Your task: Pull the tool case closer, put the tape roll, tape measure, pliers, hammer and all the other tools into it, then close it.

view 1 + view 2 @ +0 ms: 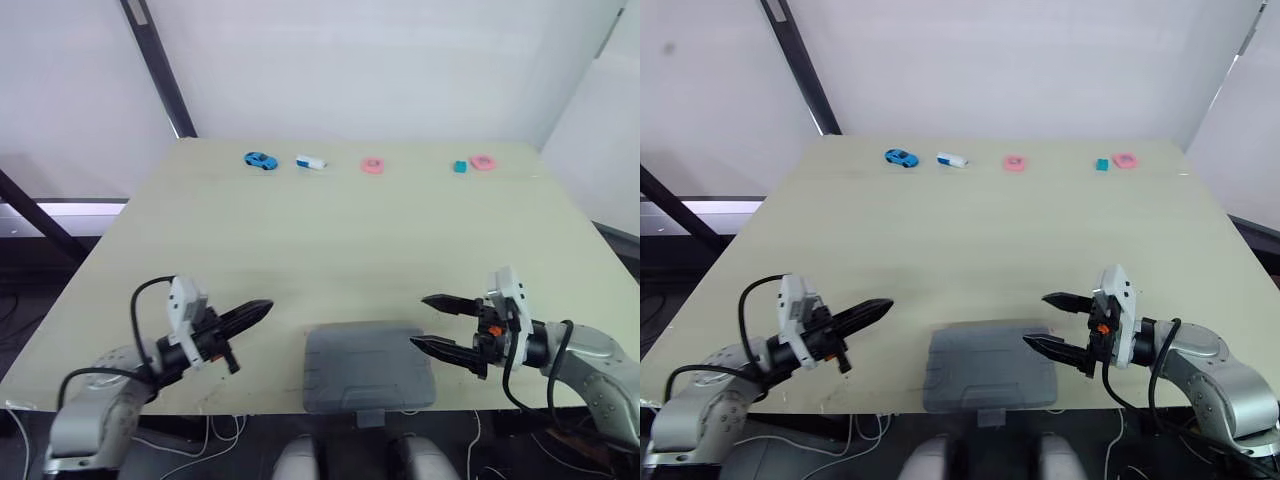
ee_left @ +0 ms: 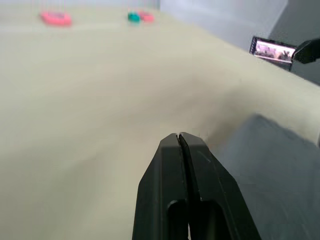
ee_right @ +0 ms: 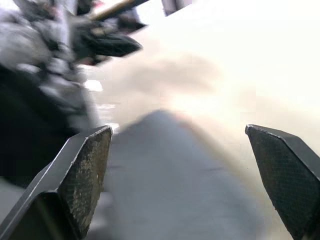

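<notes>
One wide, empty right gripper

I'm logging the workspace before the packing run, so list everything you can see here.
table: one, pale beige, bearing everything below
tool case: one, grey, lid down, at the table's near edge between the grippers
toy car: one, blue, far edge, leftmost of the row
small block: one, white and blue, far edge, just right of the car
pink rings: two, pink, far edge, middle and right
teal block: one, teal, just left of the right-hand pink ring
left gripper: one, black, shut, left of the case
right gripper: one, black, open, at the case's right side
</notes>
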Motion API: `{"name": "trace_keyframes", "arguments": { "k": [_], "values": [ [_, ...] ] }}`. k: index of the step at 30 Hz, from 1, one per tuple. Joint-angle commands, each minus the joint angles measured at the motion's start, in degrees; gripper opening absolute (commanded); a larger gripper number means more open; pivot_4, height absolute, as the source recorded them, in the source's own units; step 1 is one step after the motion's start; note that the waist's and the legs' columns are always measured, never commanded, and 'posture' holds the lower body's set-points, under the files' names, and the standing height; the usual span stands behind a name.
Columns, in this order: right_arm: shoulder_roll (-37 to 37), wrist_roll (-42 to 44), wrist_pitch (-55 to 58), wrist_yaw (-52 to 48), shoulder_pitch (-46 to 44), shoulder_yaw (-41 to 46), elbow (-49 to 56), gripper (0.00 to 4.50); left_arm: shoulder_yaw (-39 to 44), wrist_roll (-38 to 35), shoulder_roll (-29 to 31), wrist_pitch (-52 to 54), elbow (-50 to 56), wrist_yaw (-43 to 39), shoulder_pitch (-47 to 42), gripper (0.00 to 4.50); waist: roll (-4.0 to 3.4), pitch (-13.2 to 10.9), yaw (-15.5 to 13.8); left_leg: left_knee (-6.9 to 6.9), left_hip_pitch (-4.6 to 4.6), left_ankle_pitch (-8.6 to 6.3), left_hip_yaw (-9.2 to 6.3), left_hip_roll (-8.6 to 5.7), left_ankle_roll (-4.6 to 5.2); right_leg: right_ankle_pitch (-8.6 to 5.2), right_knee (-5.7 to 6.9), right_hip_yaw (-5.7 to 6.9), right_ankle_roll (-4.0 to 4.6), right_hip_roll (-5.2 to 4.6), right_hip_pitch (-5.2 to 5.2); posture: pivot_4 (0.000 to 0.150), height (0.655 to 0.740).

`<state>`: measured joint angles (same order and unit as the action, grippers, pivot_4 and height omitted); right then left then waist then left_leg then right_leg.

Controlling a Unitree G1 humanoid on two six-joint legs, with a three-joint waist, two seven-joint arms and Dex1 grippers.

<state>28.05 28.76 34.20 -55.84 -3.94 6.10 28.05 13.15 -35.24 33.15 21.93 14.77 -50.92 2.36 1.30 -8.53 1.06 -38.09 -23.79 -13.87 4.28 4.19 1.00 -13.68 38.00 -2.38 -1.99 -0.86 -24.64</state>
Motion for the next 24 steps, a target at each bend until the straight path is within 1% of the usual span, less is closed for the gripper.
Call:
{"name": "trace_keyframes", "arguments": {
  "k": [1, 3, 4, 5, 7, 10, 11, 16, 20, 24],
  "values": [
    [-0.1, -4.0, -11.1, -0.7, -1.9, -1.6, -4.9, 4.5, -1.5, -0.1, -0.8, 1.0, 2.0, 1.5, -1.0, 0.3, 0.0, 0.0, 0.1, 0.0, 0.02, 0.0, -0.01, 0.02, 0.0, 0.0, 0.01, -0.02, 0.01, 0.05, 0.0, 0.15, 0.74],
    [1.7, -5.8, -15.6, -2.5, -2.1, -1.7, -9.0, 4.5, -3.3, -0.6, -0.5, 1.7, 1.7, -0.5, -1.3, 0.87, -0.01, 0.0, -0.1, 0.0, 0.04, 0.0, -0.04, 0.02, 0.0, 0.08, 0.05, -0.02, 0.21, 0.09, -0.01, 0.15, 0.74],
    [3.1, -6.3, -17.2, -3.6, -1.7, -1.4, -10.4, 4.5, -3.4, -0.9, -0.2, 2.1, 1.1, -1.1, -1.5, 1.27, -0.01, 0.0, -0.2, 0.01, 0.03, 0.0, -0.04, 0.02, 0.0, 0.04, 0.05, -0.01, 0.31, 0.09, -0.01, 0.15, 0.74],
    [4.6, -6.7, -19.0, -4.9, -1.1, -1.1, -11.6, 4.5, -3.2, -0.6, 0.2, 1.9, 0.3, -1.6, -1.4, 1.86, -0.01, 0.0, -0.3, 0.01, 0.01, 0.0, -0.04, 0.02, 0.0, 0.04, 0.04, -0.01, 0.33, 0.09, -0.01, 0.15, 0.74],
    [7.6, -6.7, -22.4, -7.0, 2.0, 1.5, -14.7, 4.5, -0.9, -0.9, 1.7, 1.8, -1.9, -3.1, -0.3, 2.91, -0.01, 0.0, -0.6, 0.01, -0.02, 0.0, -0.02, 0.0, 0.0, 0.03, 0.0, -0.01, 0.35, 0.05, 0.0, 0.15, 0.74],
    [11.3, -6.6, -26.6, -8.9, 6.7, 5.3, -17.5, 4.5, 1.8, -0.6, 4.7, 1.0, -4.0, -5.9, 3.0, 4.31, -0.01, 0.0, -0.5, 0.02, -0.03, 0.0, -0.01, 0.0, 0.0, 0.0, -0.04, -0.01, 0.38, 0.05, 0.0, 0.15, 0.74],
    [12.5, -5.9, -27.2, -9.5, 8.7, 7.3, -17.8, 4.5, 3.2, -0.6, 5.9, 0.9, -4.4, -6.6, 4.7, 4.45, -0.02, 0.0, -0.4, 0.03, -0.03, 0.0, 0.0, 0.01, 0.01, -0.02, -0.05, -0.02, 0.4, 0.04, 0.0, 0.15, 0.74],
    [16.6, -3.8, -28.5, -11.7, 15.4, 13.9, -19.0, 4.5, 7.5, 1.5, 9.2, -0.9, -5.6, -7.8, 10.7, 4.45, -0.01, 0.0, -0.3, 0.03, 0.05, 0.0, 0.02, 0.03, 0.01, -0.15, -0.02, -0.02, 0.23, 0.01, -0.01, 0.15, 0.74],
    [18.4, -2.4, -28.7, -13.4, 17.1, 16.5, -20.5, 4.5, 8.8, 3.0, 9.9, -2.2, -6.5, -7.8, 13.1, 4.45, -0.02, 0.0, -0.4, 0.0, 0.07, 0.0, 0.04, 0.03, 0.0, -0.16, -0.01, -0.01, 0.23, -0.04, 0.0, 0.15, 0.74],
    [19.0, -1.9, -28.3, -14.2, 17.3, 16.7, -21.0, 4.5, 8.7, 3.5, 9.7, -2.0, -7.4, -7.4, 13.1, 4.45, -0.01, 0.0, -0.4, 0.0, 0.06, 0.0, 0.04, 0.02, 0.0, -0.16, -0.02, 0.0, 0.23, -0.06, 0.0, 0.15, 0.74]
  ]
}}
